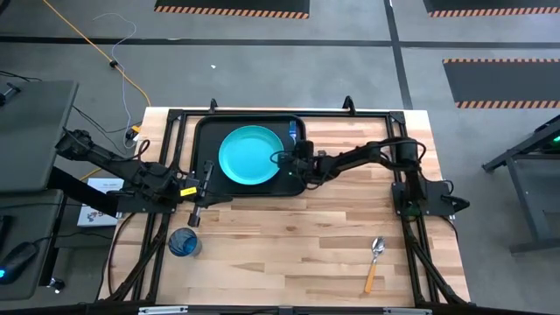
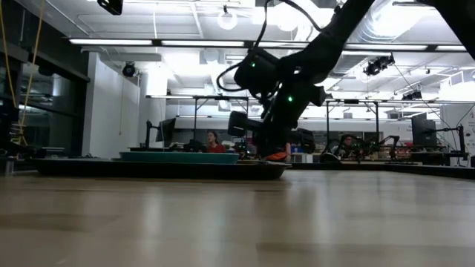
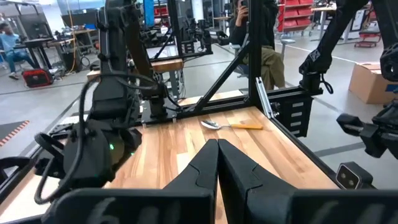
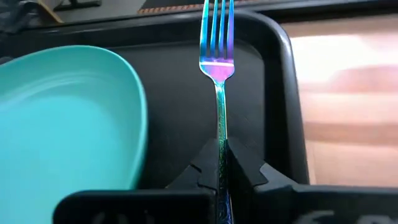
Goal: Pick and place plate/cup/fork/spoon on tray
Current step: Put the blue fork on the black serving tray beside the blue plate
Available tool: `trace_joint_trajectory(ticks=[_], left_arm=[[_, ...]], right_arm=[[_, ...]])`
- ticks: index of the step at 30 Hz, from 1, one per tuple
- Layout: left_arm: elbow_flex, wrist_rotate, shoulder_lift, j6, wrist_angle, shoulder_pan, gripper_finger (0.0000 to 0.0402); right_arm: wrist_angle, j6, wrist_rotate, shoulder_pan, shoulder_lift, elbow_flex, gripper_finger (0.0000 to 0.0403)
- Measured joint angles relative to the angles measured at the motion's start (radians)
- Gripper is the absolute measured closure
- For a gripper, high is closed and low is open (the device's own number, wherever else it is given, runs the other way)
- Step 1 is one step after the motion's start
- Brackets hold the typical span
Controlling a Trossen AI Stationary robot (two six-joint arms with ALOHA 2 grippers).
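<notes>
Over the tray's point(image 1: 203, 131) right side, the right gripper point(image 4: 222, 163) is clamped on the fork's point(image 4: 217, 56) handle w/ tines pointing to the far rim; fork looks slim, iridescent blue-violet. Turquoise plate point(image 1: 251, 156) sits in the tray just left of it. Left gripper point(image 3: 217, 163) pressed together, near the tray's left-near corner. Cup point(image 1: 183, 242) & spoon point(image 1: 374, 262) on the table's near side, well apart.

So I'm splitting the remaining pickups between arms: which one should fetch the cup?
The left. Its hand sits shut and empty just beyond the cup on that side of the table, while the right hand is over the tray, shut on the fork.
</notes>
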State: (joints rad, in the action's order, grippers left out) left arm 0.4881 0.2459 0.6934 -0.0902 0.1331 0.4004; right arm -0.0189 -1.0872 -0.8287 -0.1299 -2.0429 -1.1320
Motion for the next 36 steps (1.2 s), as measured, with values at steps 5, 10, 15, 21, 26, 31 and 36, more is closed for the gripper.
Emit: trace_joint_trajectory(ticks=[5, 10, 15, 21, 26, 31, 36], left_arm=[[0.000, 0.000, 0.000, 0.000, 0.000, 0.000, 0.0401], [0.000, 0.000, 0.000, 0.000, 0.006, 0.000, 0.0401], [0.000, 0.000, 0.000, 0.000, 0.007, 0.000, 0.0402], [0.000, 0.000, 0.000, 0.008, 0.007, 0.000, 0.0402], [0.000, 0.000, 0.000, 0.008, 0.007, 0.000, 0.0402], [0.000, 0.000, 0.000, 0.008, 0.006, 0.000, 0.0401], [0.000, 0.000, 0.000, 0.008, 0.006, 0.000, 0.0401]], right_arm=[[-0.007, -0.060, -0.002, 0.009, -0.021, 0.001, 0.0403], [-0.013, -0.068, -0.001, 0.019, -0.023, 0.001, 0.0402], [-0.020, -0.069, -0.004, 0.022, -0.023, 0.001, 0.0394], [-0.023, -0.064, 0.006, 0.021, -0.023, 0.001, 0.0384], [-0.024, -0.061, 0.018, 0.021, -0.023, 0.001, 0.0383], [-0.040, -0.083, 0.018, 0.021, -0.023, 0.001, 0.0382], [-0.045, -0.083, 0.018, 0.021, -0.023, 0.002, 0.0382]])
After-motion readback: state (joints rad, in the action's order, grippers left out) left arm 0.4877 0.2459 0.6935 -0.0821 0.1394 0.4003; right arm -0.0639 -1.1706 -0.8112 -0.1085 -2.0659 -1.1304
